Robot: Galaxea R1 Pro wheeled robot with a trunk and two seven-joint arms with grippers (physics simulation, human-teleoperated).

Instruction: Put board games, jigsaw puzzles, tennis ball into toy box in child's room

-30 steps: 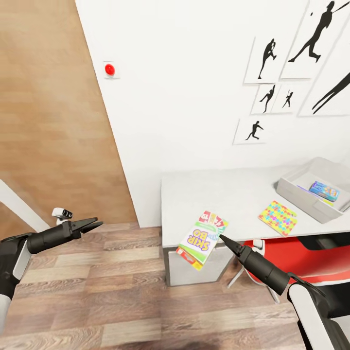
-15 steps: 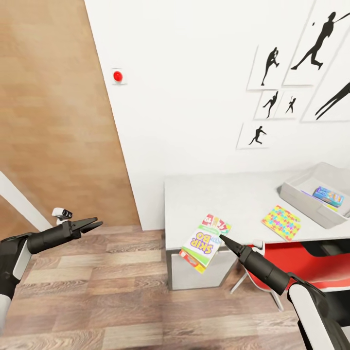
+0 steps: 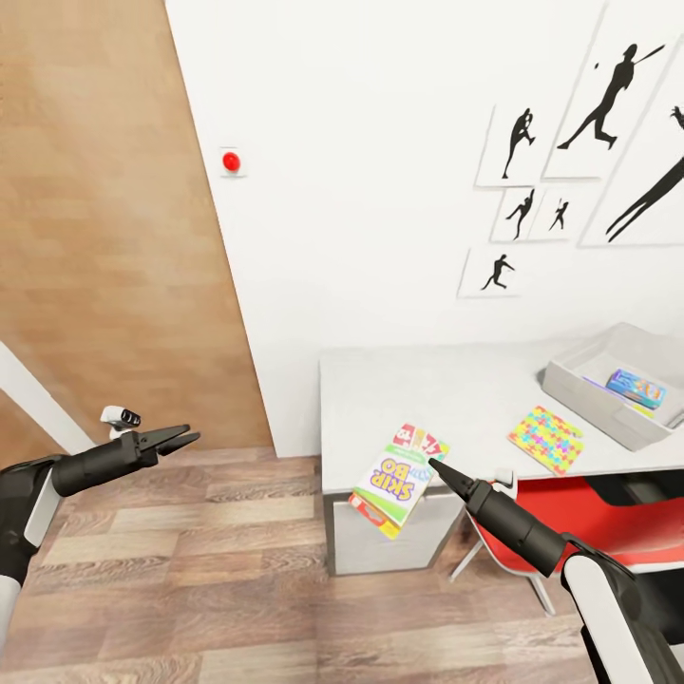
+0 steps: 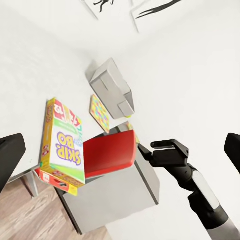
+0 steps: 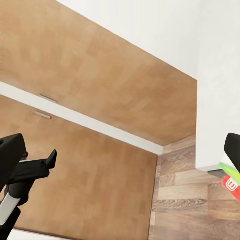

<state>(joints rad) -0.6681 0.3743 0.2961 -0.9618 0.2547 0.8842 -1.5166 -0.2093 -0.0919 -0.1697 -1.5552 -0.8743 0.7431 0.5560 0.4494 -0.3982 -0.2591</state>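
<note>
**Robot stands before the child's table with a board game at its right gripper**

Head view: A light grey table (image 3: 456,389) stands against a white wall (image 3: 361,190). The wall carries black silhouette pictures (image 3: 570,123) and a small red button (image 3: 231,161). To the left is a wooden panel wall (image 3: 104,237), and the floor (image 3: 209,570) is wood planks. On the table, toward its right end, sits the grey toy box (image 3: 617,385) with a blue box (image 3: 635,388) inside it. A colourful jigsaw puzzle (image 3: 544,439) lies flat on the table near the toy box. A red chair (image 3: 589,518) is pushed under the table. The right gripper (image 3: 439,468) is open at the edge of the Skip-Bo board game (image 3: 397,475), which lies on the table, jutting out over its front edge; it does not pinch the box. The left gripper (image 3: 180,439) is apart from everything, over the floor, with its fingers slightly parted and nothing between them.

Left wrist view: The Skip-Bo board game (image 4: 62,145) shows beside the red chair (image 4: 110,155), with the toy box (image 4: 112,87) and the jigsaw puzzle (image 4: 100,114) beyond it.

Right wrist view: The wooden panel wall (image 5: 100,100) and the floor (image 5: 185,190) are seen, with a corner of the board game (image 5: 231,181).
</note>
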